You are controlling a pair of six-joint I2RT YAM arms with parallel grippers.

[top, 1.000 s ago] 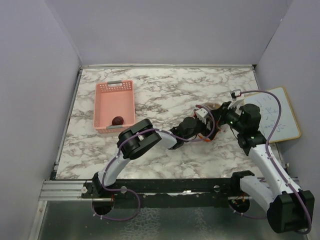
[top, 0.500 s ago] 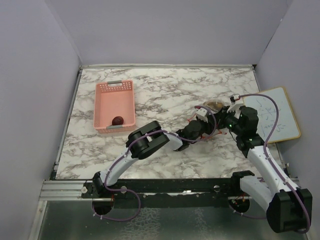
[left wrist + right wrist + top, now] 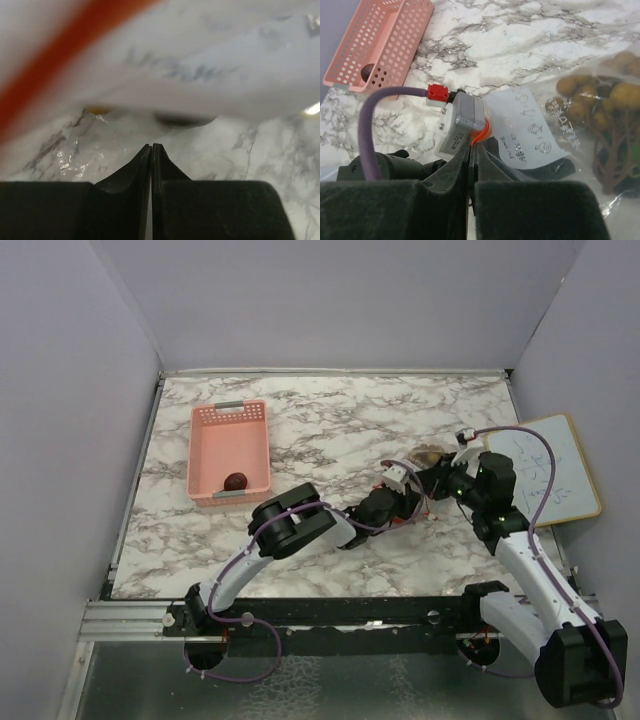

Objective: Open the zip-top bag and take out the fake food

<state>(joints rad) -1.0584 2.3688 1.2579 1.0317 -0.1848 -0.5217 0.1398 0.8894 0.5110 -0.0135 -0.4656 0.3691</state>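
The clear zip-top bag (image 3: 428,458) lies right of the table's middle, between my two grippers. Inside it is the golden-brown mushroom bunch (image 3: 612,95) on its stems. My right gripper (image 3: 474,145) is shut on the bag's orange-red zip strip (image 3: 482,133). My left gripper (image 3: 151,146) has its jaws pressed together at the bag's mouth, with glossy film around its tips and the blurred strip (image 3: 50,65) passing overhead. In the top view the left gripper (image 3: 408,494) sits just left of the right gripper (image 3: 440,485). The dark maroon fruit (image 3: 235,481) rests in the pink basket.
The pink basket (image 3: 228,408) stands at the left of the marble table, also seen in the right wrist view (image 3: 380,40). A small whiteboard (image 3: 545,470) lies at the right edge. Purple walls close in the back and both sides.
My left gripper has gone from wide open to shut at the bag's mouth and has drawn back a little toward the left. The right gripper has stayed shut on the zip strip.
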